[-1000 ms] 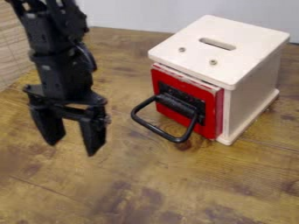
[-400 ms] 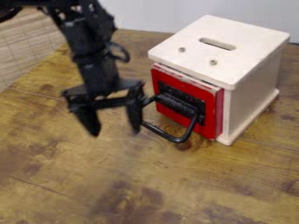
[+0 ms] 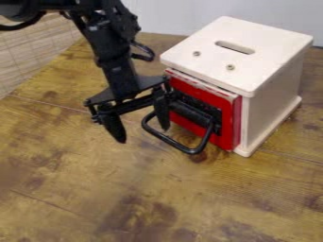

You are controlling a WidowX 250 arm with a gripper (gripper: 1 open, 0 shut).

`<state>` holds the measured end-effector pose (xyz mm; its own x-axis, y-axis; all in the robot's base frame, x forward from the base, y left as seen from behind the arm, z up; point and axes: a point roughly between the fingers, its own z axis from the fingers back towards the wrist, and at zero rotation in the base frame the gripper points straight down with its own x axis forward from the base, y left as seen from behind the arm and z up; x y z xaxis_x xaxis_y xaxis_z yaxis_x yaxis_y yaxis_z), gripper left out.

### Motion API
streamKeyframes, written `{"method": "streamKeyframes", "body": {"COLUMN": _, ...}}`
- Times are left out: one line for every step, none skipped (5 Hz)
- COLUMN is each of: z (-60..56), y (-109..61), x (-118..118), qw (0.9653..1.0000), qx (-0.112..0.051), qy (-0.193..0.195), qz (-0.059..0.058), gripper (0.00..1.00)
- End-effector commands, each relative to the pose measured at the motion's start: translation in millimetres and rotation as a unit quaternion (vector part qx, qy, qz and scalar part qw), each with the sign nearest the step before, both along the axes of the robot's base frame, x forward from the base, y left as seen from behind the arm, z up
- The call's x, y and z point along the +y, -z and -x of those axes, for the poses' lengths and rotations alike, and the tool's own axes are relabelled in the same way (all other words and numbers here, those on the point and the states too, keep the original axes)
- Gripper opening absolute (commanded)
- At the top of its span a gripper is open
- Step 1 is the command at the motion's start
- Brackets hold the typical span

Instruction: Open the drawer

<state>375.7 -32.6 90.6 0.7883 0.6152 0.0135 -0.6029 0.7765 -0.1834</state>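
Note:
The drawer (image 3: 199,112) shows a red frame and black front, set flush in a cream-white cube housing (image 3: 259,66). Its large black loop handle (image 3: 180,133) juts out toward the front left, resting low over the table. My black gripper (image 3: 140,126) hangs open, fingers pointing down. One finger (image 3: 116,126) stands left of the handle. The other finger (image 3: 163,116) sits right at the loop, over its left bar. Whether it touches the handle I cannot tell. Nothing is held.
The worn wooden table (image 3: 113,198) stretches in front and to the left. A pale woven panel (image 3: 28,52) stands at the back left. The cube housing has a slot (image 3: 233,45) on top.
My gripper has travelled right and toward the drawer, from the left of the table to the loop handle. Its jaws stayed open. The drawer has not moved.

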Motion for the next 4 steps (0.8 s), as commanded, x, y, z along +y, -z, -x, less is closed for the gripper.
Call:
{"method": "streamKeyframes", "body": {"z": 2.7, "y": -12.6, "x": -6.5, "qw": 0.9991, "qx": -0.023, "qy": -0.033, "qz": 0.012, "gripper": 1.00}}
{"method": "streamKeyframes", "body": {"z": 1.5, "y": -8.0, "x": -4.4, "qw": 0.9963, "qx": -0.019, "qy": -0.081, "qz": 0.021, "gripper": 1.00}}
{"method": "streamKeyframes", "body": {"z": 1.5, "y": -6.0, "x": -3.7, "qw": 0.9927, "qx": -0.012, "qy": -0.117, "qz": 0.030, "gripper": 1.00}}
{"method": "streamKeyframes", "body": {"z": 2.2, "y": -4.1, "x": -2.9, "qw": 0.9893, "qx": -0.006, "qy": -0.141, "qz": 0.035, "gripper": 1.00}}
